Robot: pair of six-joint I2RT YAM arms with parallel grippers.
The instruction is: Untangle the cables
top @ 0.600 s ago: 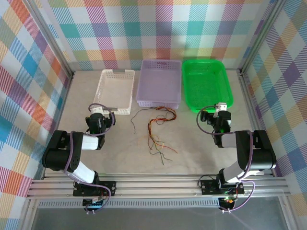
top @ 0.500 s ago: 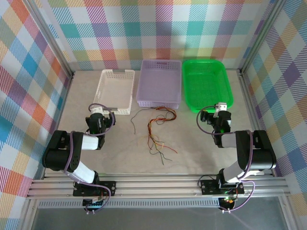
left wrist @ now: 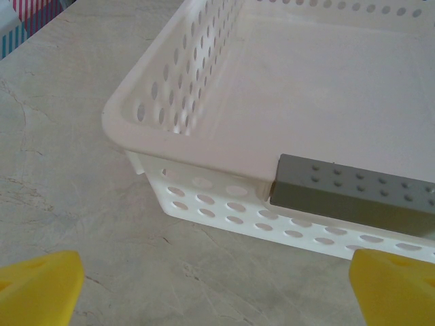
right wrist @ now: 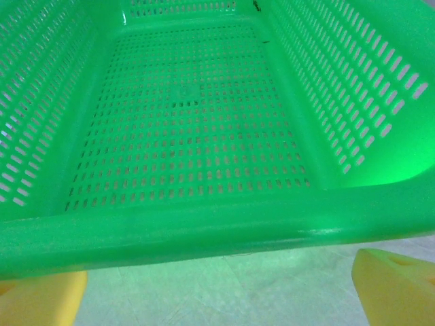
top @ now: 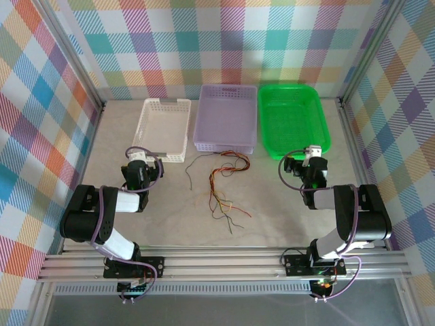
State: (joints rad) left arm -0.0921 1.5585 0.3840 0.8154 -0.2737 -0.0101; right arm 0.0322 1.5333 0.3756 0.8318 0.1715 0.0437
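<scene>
The cables (top: 221, 183), thin red, orange and dark wires, lie tangled on the table in front of the purple basket (top: 226, 117). My left gripper (top: 141, 161) rests at the near edge of the white basket (top: 163, 127), well left of the wires. In the left wrist view its yellow fingertips (left wrist: 37, 282) stand wide apart, open, over bare table. My right gripper (top: 312, 157) sits at the near edge of the green basket (top: 292, 119), right of the wires. Its yellow fingertips (right wrist: 397, 282) are spread open with nothing between them.
Three baskets stand in a row at the back: white, purple, green. A grey block (left wrist: 353, 193) sits on the white basket's (left wrist: 204, 204) near rim. The green basket's rim (right wrist: 204, 227) is close in front of the right fingers. Metal frame rails border the table.
</scene>
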